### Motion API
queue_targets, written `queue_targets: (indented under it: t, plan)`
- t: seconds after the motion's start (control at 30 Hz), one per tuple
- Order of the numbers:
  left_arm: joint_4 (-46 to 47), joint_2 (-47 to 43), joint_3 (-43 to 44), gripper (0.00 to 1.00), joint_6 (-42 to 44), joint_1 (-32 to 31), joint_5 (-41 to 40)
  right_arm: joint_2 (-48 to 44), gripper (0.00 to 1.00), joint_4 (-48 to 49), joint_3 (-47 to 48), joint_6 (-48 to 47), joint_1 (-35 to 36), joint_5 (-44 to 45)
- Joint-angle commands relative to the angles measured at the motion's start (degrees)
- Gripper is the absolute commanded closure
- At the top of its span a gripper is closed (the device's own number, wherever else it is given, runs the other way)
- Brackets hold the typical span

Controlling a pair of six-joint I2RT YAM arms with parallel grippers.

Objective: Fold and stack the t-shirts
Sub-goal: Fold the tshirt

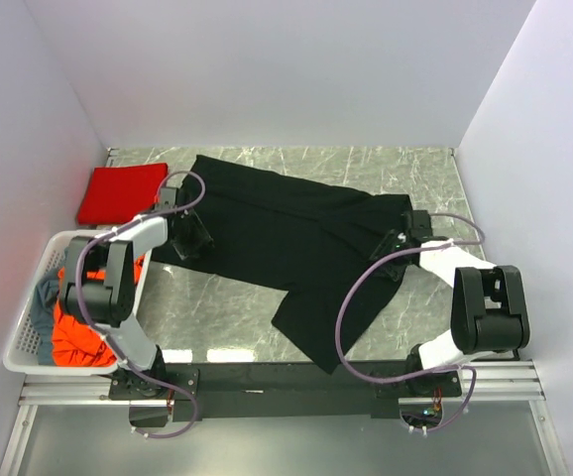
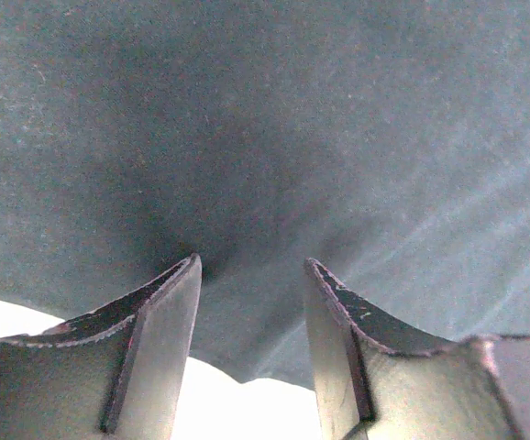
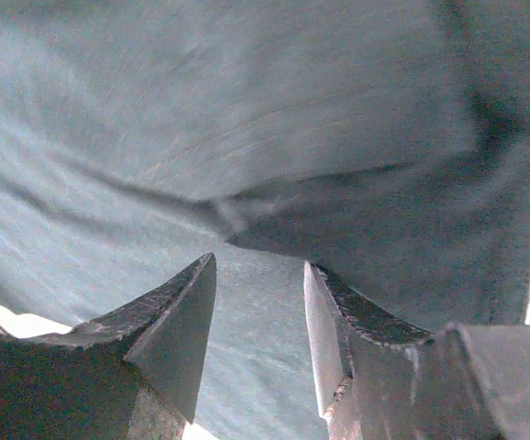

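Black t-shirt (image 1: pixel 277 233) rumpled across bench (image 1: pixel 227 312); left hand (image 1: pixel 191 236) and right hand (image 1: pixel 396 242) half-parted at its ends, grip impossible to tell. Folded red t-shirt (image 1: pixel 120 192) far left; basket (image 1: pixel 17 349) of shirts (image 1: pixel 78 339) at near left.

- The top external camera is looking down from above and behind the arm bases. From well back it is taking in the whole table (image 1: pixel 227 317), the side walls and both arms.
- The left wrist camera is looking down past the left gripper (image 2: pixel 251 266). It is sitting very near the black t-shirt (image 2: pixel 265 137), which is filling almost its whole view.
- The right wrist camera is looking past the right gripper (image 3: pixel 260 266), equally near the same dark cloth.
- All three views are sharing the black t-shirt. The wrist cameras are covering its opposite ends, left and right.
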Motion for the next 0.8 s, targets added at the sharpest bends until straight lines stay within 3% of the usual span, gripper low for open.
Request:
queue_targets:
  t: [0.0,0.2,0.43,0.6,0.77]
  plan:
    - [-3.8,-1.0,-7.3,0.45,-4.2,-1.8,4.1,2.0,0.48,-2.6,-0.2,-0.3,-5.7,3.3]
    - [-3.4,-9.9,-17.1,0.45,-11.2,-5.1,7.6,-1.0,0.47,-5.5,0.0,-1.7,-18.9,6.1]
    - [-4.7,-28.6,-28.2,0.44,-21.0,-12.9,12.1,-4.8,0.46,-6.8,-1.3,-3.3,-29.3,8.4]
    - [-7.3,-38.4,-32.9,0.42,-24.8,-13.9,12.0,-11.1,0.46,-6.8,-2.4,-2.0,-30.1,10.2]
    - [-9.8,-39.1,-23.6,0.35,-20.6,-12.4,4.2,-18.9,0.46,-5.8,-2.1,-1.8,-24.2,7.9]
